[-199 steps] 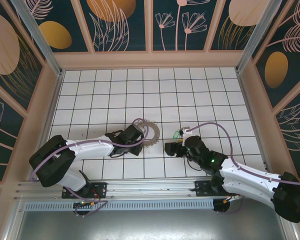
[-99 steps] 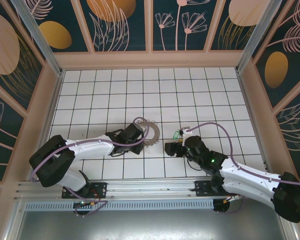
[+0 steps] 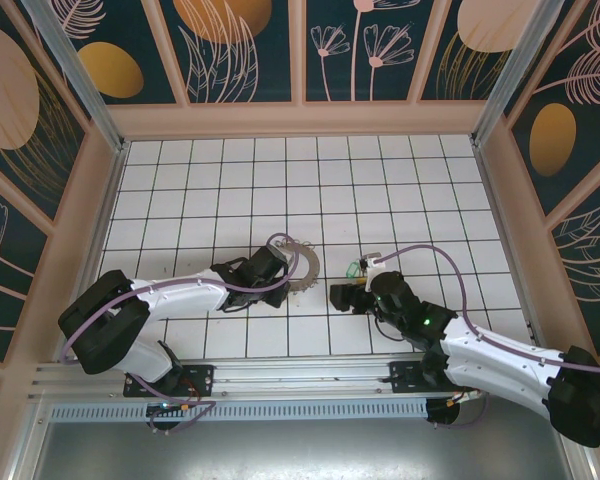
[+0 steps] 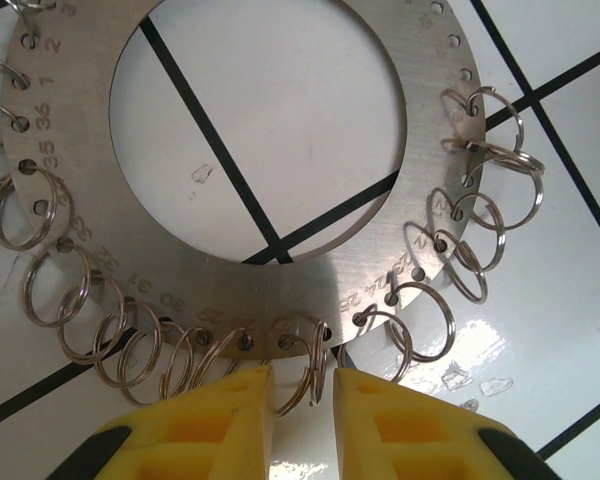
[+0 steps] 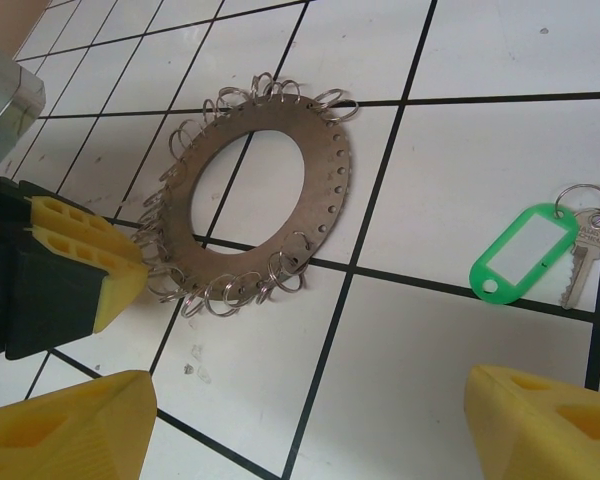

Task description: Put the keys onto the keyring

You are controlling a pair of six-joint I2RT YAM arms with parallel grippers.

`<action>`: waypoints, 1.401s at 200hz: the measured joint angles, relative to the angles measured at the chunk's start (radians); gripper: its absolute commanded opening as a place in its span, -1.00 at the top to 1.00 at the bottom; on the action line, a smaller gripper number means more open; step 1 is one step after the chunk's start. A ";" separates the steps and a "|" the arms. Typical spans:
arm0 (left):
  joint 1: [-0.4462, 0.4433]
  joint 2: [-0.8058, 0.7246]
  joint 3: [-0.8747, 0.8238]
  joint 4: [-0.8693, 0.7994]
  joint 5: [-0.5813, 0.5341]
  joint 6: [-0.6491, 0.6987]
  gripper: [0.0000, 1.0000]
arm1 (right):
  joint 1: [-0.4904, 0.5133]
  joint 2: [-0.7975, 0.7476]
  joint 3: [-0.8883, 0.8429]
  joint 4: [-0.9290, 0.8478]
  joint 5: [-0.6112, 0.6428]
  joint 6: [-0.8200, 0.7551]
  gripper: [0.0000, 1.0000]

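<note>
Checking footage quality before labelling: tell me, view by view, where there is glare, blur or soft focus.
Top external: evenly lit and sharp, though the keyring is tiny. Left wrist: keyring plate crisp, engraved numbers legible; yellow left fingertips soft; glare patches on the glossy tile lower right. Right wrist: keyring and green-tagged key sharp, near right fingertips blurred.

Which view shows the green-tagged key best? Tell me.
Right wrist: the key and its green tag lie whole and close on the tiles. In top external the tag is a tiny green speck.
</note>
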 measured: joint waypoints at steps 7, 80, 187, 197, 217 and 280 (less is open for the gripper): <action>0.000 0.000 0.002 0.001 0.000 0.000 0.55 | 0.000 0.000 0.000 0.000 0.000 0.000 -0.63; 0.000 0.027 0.021 0.006 0.001 0.014 0.54 | 0.000 -0.011 -0.010 -0.001 0.000 0.001 -0.63; 0.000 0.051 0.035 0.006 0.004 0.015 0.56 | 0.000 -0.050 -0.013 -0.009 0.002 0.001 -0.63; 0.000 0.051 0.035 0.006 0.005 0.014 0.58 | 0.000 -0.051 -0.013 -0.009 0.004 0.001 -0.63; 0.000 0.053 0.035 0.007 0.008 0.014 0.61 | 0.000 -0.052 -0.013 -0.012 0.005 0.001 -0.63; 0.000 0.060 0.036 0.014 0.029 0.014 0.67 | -0.001 -0.052 -0.013 -0.022 0.005 0.000 -0.63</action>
